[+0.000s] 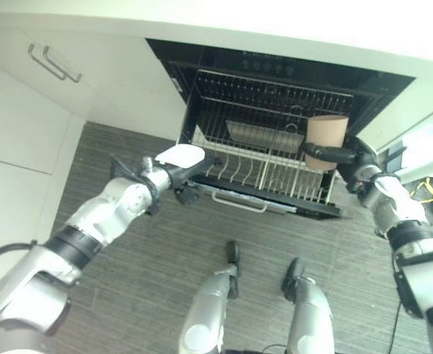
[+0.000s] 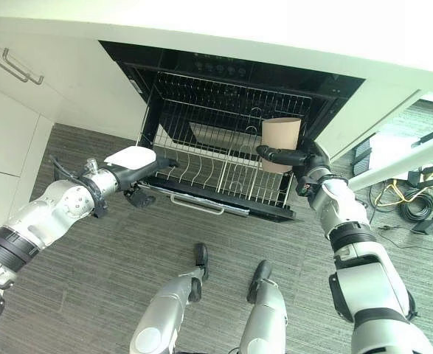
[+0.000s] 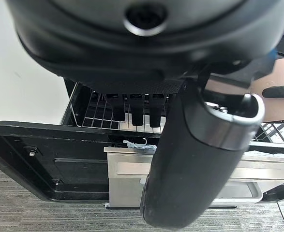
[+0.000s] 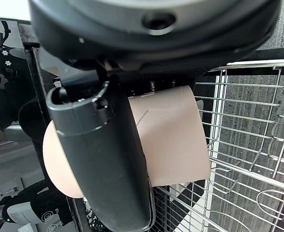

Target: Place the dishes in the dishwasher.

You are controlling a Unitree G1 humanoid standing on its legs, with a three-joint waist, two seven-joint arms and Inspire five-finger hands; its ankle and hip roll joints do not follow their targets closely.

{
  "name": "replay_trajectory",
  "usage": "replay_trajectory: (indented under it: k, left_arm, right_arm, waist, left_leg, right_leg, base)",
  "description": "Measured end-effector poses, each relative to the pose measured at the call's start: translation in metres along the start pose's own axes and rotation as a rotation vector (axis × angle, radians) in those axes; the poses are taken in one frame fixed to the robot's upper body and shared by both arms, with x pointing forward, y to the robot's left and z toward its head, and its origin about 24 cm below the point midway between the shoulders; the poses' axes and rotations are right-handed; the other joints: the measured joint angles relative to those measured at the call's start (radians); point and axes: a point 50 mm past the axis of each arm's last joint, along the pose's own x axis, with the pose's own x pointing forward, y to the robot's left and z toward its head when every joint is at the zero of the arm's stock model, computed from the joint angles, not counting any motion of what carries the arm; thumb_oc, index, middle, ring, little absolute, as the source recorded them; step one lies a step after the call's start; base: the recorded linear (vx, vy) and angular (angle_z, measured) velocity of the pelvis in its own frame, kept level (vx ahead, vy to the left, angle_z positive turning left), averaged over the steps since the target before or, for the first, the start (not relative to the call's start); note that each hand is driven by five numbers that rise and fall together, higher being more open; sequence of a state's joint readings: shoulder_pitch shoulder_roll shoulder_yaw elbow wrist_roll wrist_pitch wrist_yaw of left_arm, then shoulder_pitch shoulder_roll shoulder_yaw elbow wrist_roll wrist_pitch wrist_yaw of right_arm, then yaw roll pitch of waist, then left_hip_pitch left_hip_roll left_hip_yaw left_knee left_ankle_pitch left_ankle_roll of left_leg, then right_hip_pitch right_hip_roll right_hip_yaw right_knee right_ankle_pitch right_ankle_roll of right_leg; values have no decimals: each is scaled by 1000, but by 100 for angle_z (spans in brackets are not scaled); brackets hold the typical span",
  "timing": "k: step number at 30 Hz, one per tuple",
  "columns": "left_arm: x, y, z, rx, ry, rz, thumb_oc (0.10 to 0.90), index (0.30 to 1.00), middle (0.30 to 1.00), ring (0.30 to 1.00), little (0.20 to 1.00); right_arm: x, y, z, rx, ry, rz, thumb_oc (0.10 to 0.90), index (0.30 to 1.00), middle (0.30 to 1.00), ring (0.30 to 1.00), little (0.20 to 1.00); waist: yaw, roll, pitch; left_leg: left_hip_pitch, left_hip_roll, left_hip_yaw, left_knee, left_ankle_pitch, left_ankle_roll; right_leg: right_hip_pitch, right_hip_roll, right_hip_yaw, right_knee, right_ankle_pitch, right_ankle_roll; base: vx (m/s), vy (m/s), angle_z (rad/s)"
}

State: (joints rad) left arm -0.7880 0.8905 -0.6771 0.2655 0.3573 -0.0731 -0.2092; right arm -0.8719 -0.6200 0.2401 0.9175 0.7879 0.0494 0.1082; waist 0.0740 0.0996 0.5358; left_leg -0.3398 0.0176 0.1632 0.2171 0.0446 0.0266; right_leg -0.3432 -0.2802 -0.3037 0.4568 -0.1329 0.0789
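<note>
The right hand [image 2: 293, 158] had its thumb and fingers curled round a beige cup [image 2: 281, 140], holding it over the right rear part of the dishwasher's wire rack [image 2: 216, 158]. The left hand [image 1: 183, 173] reached to the rack's front left corner, fingers extended, thumb clear, gripping nothing.

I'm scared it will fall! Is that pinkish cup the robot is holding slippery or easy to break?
Probably a bit slippery: the cup looks smooth and tapered. The right hand curls round it over the wire rack, so the hold looks firm. It looks stiff; if ceramic, a drop onto the wires could chip it.
</note>
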Motion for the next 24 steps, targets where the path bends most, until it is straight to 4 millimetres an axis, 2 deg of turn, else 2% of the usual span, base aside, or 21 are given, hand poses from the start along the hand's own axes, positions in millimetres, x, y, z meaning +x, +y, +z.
replay_trajectory:
  k: [1, 2, 3, 9, 14, 18, 24]
  left_arm:
    - [0, 0, 0, 0, 0, 1, 800, 900, 900, 900, 900]
    - [0, 0, 0, 0, 1, 1, 800, 900, 900, 900, 900]
    - [0, 0, 0, 0, 1, 2, 800, 900, 900, 900, 900]
    - [1, 2, 1, 1, 3, 7, 800, 900, 900, 900, 900]
    - [1, 1, 1, -2, 5, 12, 800, 900, 900, 900, 900]
    - [0, -5, 1, -22, 16, 26, 800, 900, 900, 900, 900]
    - [-3, -20, 7, -49, 0, 23, 800, 900, 900, 900, 900]
  right_arm:
    - [0, 1, -1, 2, 1, -6, 530, 495, 495, 495, 495]
    - [1, 3, -2, 7, 3, -7, 747, 820, 820, 820, 820]
    - [1, 5, -3, 11, 5, -5, 800, 900, 900, 900, 900]
    - [4, 15, -7, -10, -21, -26, 800, 900, 900, 900, 900]
    - [5, 27, 1, -143, -110, -140, 800, 900, 900, 900, 900]
    - [3, 43, 4, -219, -187, -237, 800, 900, 900, 900, 900]
    - [-3, 54, -1, -314, -252, -372, 800, 900, 900, 900, 900]
  waist:
    - [0, 0, 0]
    - [-1, 0, 0]
    - [-2, 0, 0]
    - [-3, 2, 1]
    - [-1, 22, 2]
    - [-5, 28, 2]
    - [-8, 33, -1]
  left_leg:
    - [-1, 0, 0, 0, 0, 0]
    - [-2, 0, 0, 0, 0, 0]
    - [-3, 0, 1, 0, 0, 0]
    - [-12, 0, 6, 0, 0, 0]
    - [-22, 0, 17, 0, 1, 2]
    - [-25, -3, 40, -10, 6, 8]
    - [-25, -7, 51, -14, 10, 14]
  right_leg:
    - [-1, 0, 0, 0, 0, 0]
    - [-2, 0, 0, 0, 0, 0]
    - [-4, 0, 1, 0, 0, 0]
    - [-17, -1, 7, 3, 1, 0]
    - [-36, -2, 19, 6, 6, 0]
    - [-57, -3, 43, 2, 17, 5]
    - [-64, -11, 52, -2, 26, 8]
  base:
    - [0, 0, 0]
    - [0, 0, 0]
    - [0, 0, 0]
    - [-10, 13, -1]
    - [-6, 58, -6]
    - [-10, 78, -12]
    - [-1, 71, -4]
